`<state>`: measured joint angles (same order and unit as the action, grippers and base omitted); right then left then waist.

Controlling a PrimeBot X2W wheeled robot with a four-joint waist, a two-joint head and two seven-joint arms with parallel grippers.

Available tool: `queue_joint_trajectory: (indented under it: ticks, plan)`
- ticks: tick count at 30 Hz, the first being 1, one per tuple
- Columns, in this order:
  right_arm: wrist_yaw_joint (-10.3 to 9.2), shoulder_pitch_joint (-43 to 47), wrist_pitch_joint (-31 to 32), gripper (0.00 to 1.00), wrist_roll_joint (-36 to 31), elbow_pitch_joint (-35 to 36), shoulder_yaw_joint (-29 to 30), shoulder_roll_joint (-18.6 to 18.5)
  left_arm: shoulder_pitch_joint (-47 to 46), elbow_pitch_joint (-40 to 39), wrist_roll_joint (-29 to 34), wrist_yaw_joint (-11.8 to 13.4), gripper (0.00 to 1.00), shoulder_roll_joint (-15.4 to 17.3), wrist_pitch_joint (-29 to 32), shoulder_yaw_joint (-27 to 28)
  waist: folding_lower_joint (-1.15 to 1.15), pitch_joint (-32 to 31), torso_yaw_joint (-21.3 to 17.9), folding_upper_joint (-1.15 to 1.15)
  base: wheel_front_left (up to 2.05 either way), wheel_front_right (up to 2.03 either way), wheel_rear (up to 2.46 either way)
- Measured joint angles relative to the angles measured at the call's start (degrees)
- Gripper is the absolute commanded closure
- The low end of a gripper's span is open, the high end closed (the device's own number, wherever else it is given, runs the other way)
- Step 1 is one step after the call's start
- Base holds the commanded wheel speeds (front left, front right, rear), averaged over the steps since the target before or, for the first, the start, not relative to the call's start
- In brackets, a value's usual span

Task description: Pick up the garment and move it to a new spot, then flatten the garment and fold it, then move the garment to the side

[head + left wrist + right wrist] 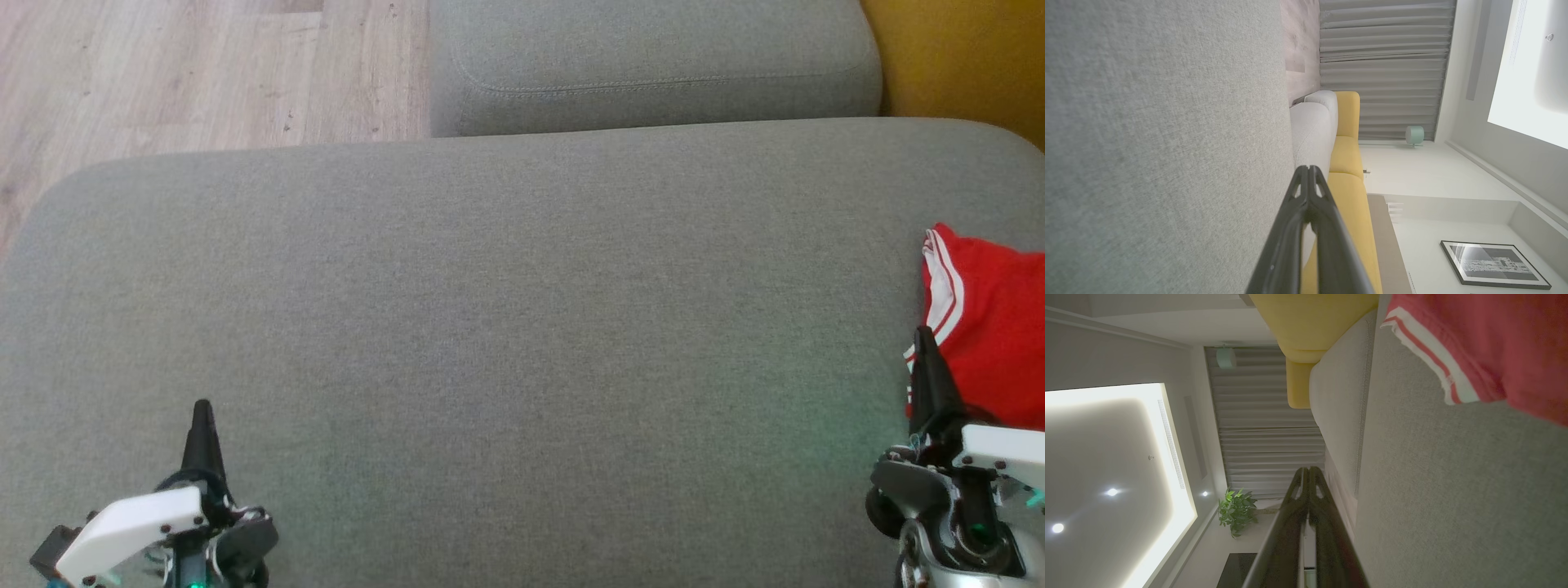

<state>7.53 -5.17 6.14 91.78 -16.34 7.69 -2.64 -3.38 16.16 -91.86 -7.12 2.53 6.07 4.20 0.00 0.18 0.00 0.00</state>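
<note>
The red garment [992,343] with its white stripes lies bunched at the far right of the grey sofa seat [522,327], partly cut off by the head view's edge. My right hand [925,339] sits just beside its striped hem, fingers pressed together and holding nothing; whether the tip touches cloth I cannot tell.

The risk I see is a miss. The garment lies off to 1 side of my finger line, so reaching straight ahead would nip sofa fabric. A shallow pinch on the hem alone could slip, or lift a twisted bunch that is hard to flatten.

My left hand [202,406] hangs low over the seat's near left, well apart from the garment, its 2 fingers also together and empty. Both hands point away from me along the seat.
</note>
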Motion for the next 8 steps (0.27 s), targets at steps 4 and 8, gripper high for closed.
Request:
queue_joint_trajectory:
  ticks: [4, 8]
  plan:
    - [0.0, 0.0, 0.0, 1.0, 0.0, 0.01, 0.0, 0.0, 0.0, 0.0, 0.0, 0.0, 1.0, 0.0, 0.0, 0.0, 0.0, 0.0, 0.0, 0.0, 0.0, 0.0, 0.0]
    - [0.0, 0.0, 0.0, 1.0, 0.0, 0.01, 0.0, 0.0, 0.0, 0.0, 0.0, 0.0, 1.0, 0.0, 0.0, 0.0, 0.0, 0.0, 0.0, 0.0, 0.0, 0.0, 0.0]
